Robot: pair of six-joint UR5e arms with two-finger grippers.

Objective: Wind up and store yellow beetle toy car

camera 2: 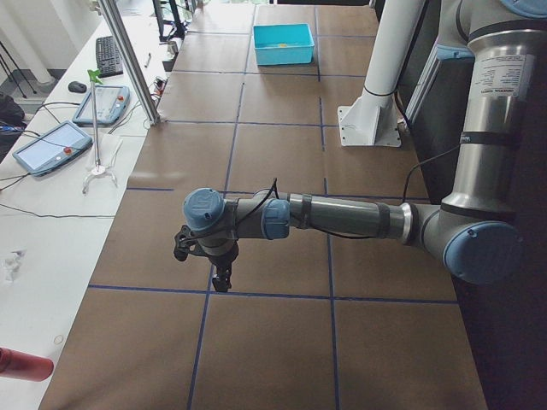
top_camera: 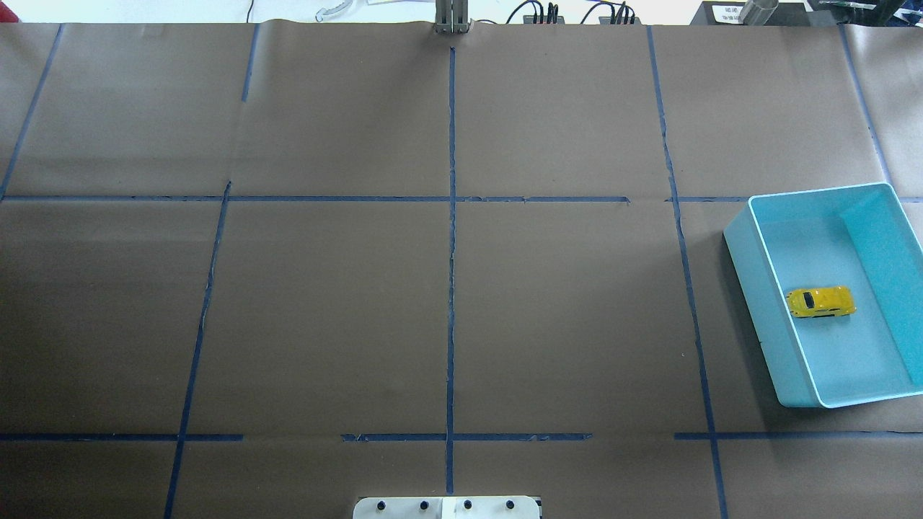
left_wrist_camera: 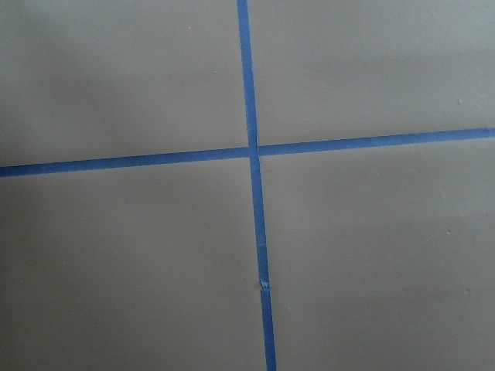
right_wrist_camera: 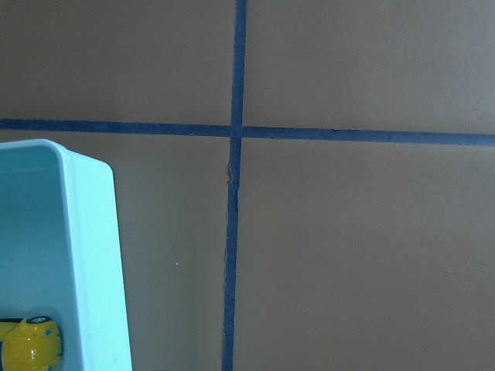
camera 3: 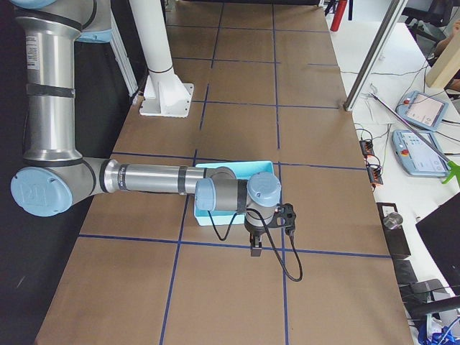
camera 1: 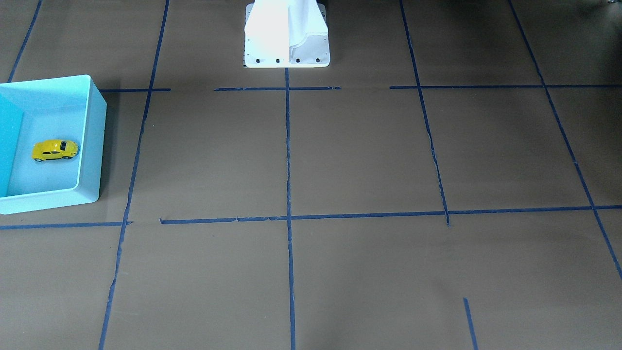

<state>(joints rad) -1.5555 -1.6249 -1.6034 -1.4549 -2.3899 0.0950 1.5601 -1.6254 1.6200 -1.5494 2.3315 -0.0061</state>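
The yellow beetle toy car (camera 1: 55, 149) sits on its wheels on the floor of the light blue bin (camera 1: 94, 146), also in the overhead view (top_camera: 820, 301); its end shows in the right wrist view (right_wrist_camera: 27, 344). The bin (top_camera: 746, 277) stands on the robot's right side of the table. My right gripper (camera 3: 255, 248) hangs above the table just beside the bin (camera 3: 237, 169), and I cannot tell if it is open or shut. My left gripper (camera 2: 220, 278) hangs over the table's far left end, away from the bin (camera 2: 284, 43); I cannot tell its state.
Brown paper with blue tape lines (top_camera: 451, 216) covers the table. The white robot base (camera 1: 286, 34) stands at the table's robot side. Tablets (camera 2: 51, 145) and cables lie on the side bench beyond a metal post (camera 2: 128, 60).
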